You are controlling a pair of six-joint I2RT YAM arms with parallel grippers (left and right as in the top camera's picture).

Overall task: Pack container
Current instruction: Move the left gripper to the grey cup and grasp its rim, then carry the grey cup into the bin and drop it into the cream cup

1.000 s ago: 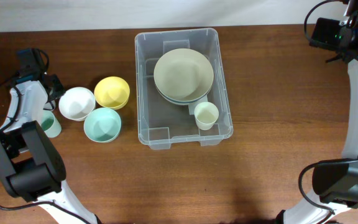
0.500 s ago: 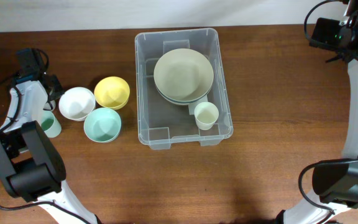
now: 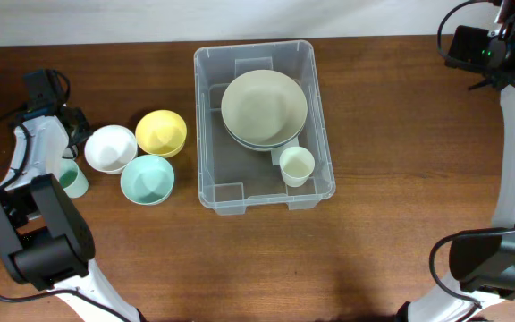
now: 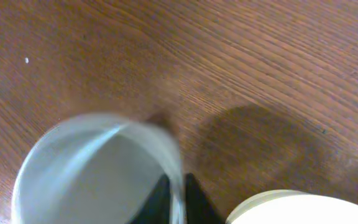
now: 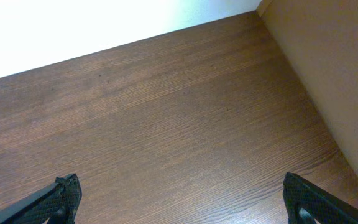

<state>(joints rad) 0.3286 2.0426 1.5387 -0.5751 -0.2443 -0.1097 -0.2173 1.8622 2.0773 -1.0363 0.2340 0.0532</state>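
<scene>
The left tool [image 4: 176,198] has its two dark fingers closed on the wall of the greyish-white cup [image 4: 86,174], one inside the rim and one outside. The cup stands on the desk [image 3: 392,224] at the far left, and the pictures do not show it lifted. The view is blurred, so how firm the pinch is cannot be told. Just right of the cup sits the white bowl [image 3: 110,148]. The teal bowl [image 3: 147,178] lies nearer and the yellow bowl [image 3: 161,131] farther right, the three crowded together.

The right tool [image 5: 182,205] is spread wide with nothing between its fingers, held over bare wood at the far right corner, well away from everything.

The container [image 3: 208,134] stands in the middle of the desk, right of the bowls. It already holds a stack of pale plates [image 3: 264,107] at its far end and a small cream cup [image 3: 296,165] by its near right wall.

Packing looks roughly half done: plates and one cup are in, while two cups and three bowls remain outside. The near left part of the container has room for them.
</scene>
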